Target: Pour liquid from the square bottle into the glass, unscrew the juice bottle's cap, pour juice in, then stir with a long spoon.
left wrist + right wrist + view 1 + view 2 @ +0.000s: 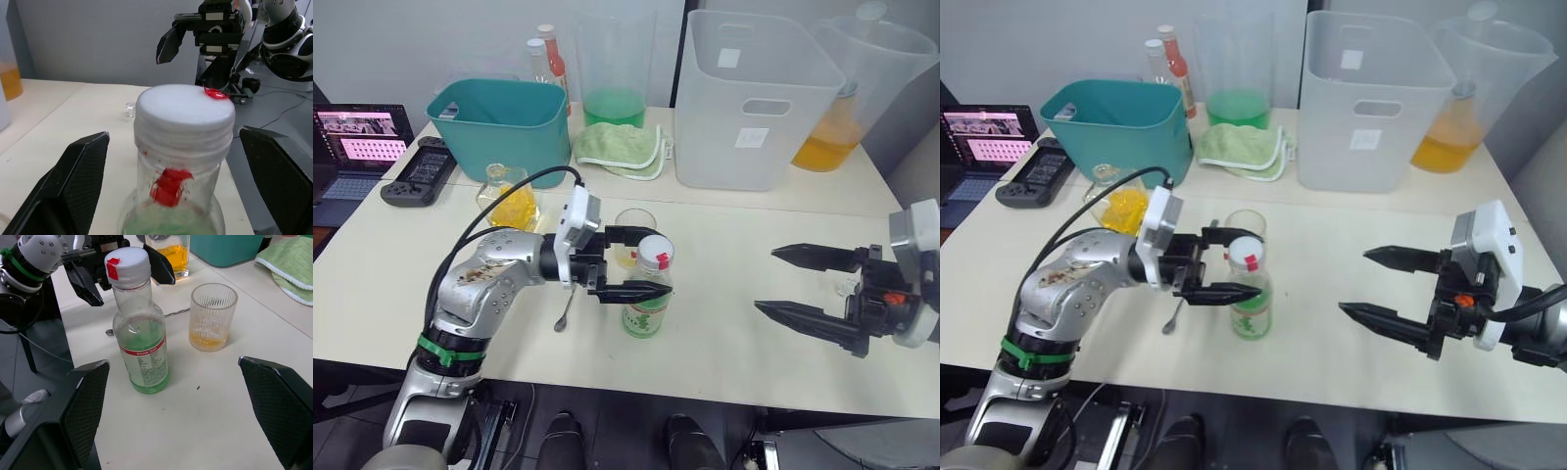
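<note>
The juice bottle [647, 308] stands upright at the middle of the table, its white cap [183, 112] on and a red tag below it. My left gripper [653, 262] is open, one finger on each side of the cap, with gaps showing in the left wrist view. Just behind the bottle is the glass [212, 316], holding a little yellow liquid. The square bottle [514, 203] sits further back left, by the teal bin. The long spoon [566, 308] lies on the table under my left arm. My right gripper [766, 279] hovers open and empty to the right, pointing at the bottle.
A teal bin [504, 122], a green cloth [619, 147] and a white bin [759, 98] line the back. Behind them are pitchers of green [612, 98] and orange [832, 137] liquid and white-capped bottles [548, 49]. A laptop [357, 137] and black controller [421, 171] lie far left.
</note>
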Tool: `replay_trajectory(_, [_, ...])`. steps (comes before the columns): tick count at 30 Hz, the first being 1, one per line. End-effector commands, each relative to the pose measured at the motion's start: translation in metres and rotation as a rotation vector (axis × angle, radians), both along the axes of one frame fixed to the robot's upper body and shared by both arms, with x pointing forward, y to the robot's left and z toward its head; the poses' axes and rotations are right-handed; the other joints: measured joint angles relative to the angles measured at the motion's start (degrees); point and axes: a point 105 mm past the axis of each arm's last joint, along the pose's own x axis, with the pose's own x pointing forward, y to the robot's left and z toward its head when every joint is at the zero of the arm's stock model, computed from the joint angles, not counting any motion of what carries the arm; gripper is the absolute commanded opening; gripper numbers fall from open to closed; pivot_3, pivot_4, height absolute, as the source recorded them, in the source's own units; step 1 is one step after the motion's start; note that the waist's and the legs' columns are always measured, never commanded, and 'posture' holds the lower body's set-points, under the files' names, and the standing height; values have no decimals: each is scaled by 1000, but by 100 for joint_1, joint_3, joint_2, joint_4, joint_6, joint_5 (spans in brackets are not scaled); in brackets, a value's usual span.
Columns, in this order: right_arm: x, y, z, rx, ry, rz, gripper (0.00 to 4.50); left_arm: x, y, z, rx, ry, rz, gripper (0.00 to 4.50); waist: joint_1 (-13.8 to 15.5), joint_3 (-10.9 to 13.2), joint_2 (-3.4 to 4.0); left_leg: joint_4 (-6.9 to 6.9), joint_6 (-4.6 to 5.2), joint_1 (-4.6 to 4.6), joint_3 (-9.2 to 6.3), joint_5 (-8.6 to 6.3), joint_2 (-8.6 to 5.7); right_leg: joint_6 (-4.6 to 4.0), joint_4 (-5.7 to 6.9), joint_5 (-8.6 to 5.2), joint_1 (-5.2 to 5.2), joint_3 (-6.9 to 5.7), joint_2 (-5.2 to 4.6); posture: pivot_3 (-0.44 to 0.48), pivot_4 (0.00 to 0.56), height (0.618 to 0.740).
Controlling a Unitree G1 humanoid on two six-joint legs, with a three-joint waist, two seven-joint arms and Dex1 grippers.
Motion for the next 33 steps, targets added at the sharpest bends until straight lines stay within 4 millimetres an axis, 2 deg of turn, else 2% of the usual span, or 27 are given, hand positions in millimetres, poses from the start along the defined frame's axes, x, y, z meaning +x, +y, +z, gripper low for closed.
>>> replay_trajectory(1, [-4, 3, 12, 10, -76, 0, 4483, -2, -3, 4, 8, -40, -12, 4500, -9, 0, 0, 0, 0, 0, 0, 0, 0, 0, 0, 0, 0, 0, 0, 0, 150, 733])
replay_trajectory(2, [-4, 3, 12, 13, -79, -4, 4483, -2, -3, 3, 12, -39, -12, 4500, -9, 0, 0, 0, 0, 2, 0, 0, 0, 0, 1, 0, 0, 0, 0, 0, 150, 733])
replay_trajectory(5, [-4, 4, 14, 15, -83, -5, 4500, -1, -3, 2, 22, -38, -14, 3752, -4, 0, 0, 0, 0, 6, -1, 0, 0, 0, 0, 0, 7, 0, 0, 0, 150, 733])
replay_trajectory(11, [-3, 10, 17, 20, -95, 20, 4500, 1, -1, -2, 51, -46, -17, 1682, -7, 1, -1, 0, 6, 36, -1, -4, -1, 2, -15, -2, 44, 0, 0, 0, 150, 733])
replay_trajectory(12, [-3, 13, 18, 22, -101, 30, 4500, 1, -1, -3, 57, -48, -20, 1522, -14, 1, -1, 0, 8, 40, -1, -5, 0, 1, -18, -2, 49, 0, 0, 0, 150, 733])
replay_trajectory(17, [3, 36, 22, 65, -124, 106, 4500, 2, 1, -5, 81, -53, -24, 1505, -47, 0, -1, -6, 10, 58, -1, -6, 0, 1, -39, -1, 70, 0, 0, 0, 150, 733])
replay_trajectory(25, [30, 81, 16, 154, -128, 153, 4500, 1, 0, -8, 95, -70, -22, 1505, -43, 0, 0, -14, 10, 57, -1, -6, 0, 0, -44, 0, 70, 0, -1, 0, 150, 733])
replay_trajectory(31, [35, 96, 11, 201, -109, 156, 4500, -1, 1, -10, 94, -70, -10, 1505, -10, 0, 0, -19, 10, 52, 0, -6, 0, 0, -45, 0, 65, 0, -1, 0, 150, 733])
replay_trajectory(32, [36, 97, 11, 209, -105, 152, 4091, -1, 1, -11, 95, -69, -9, 1505, -9, 0, 0, -22, 10, 53, 0, -6, 0, 0, -45, 0, 65, 0, 0, 0, 150, 733])
replay_trajectory(33, [36, 98, 10, 214, -102, 149, 3947, -1, 1, -11, 95, -69, -8, 1505, -9, 0, 0, -23, 10, 55, 0, -6, 0, 0, -45, 0, 66, 0, 0, 0, 150, 733])
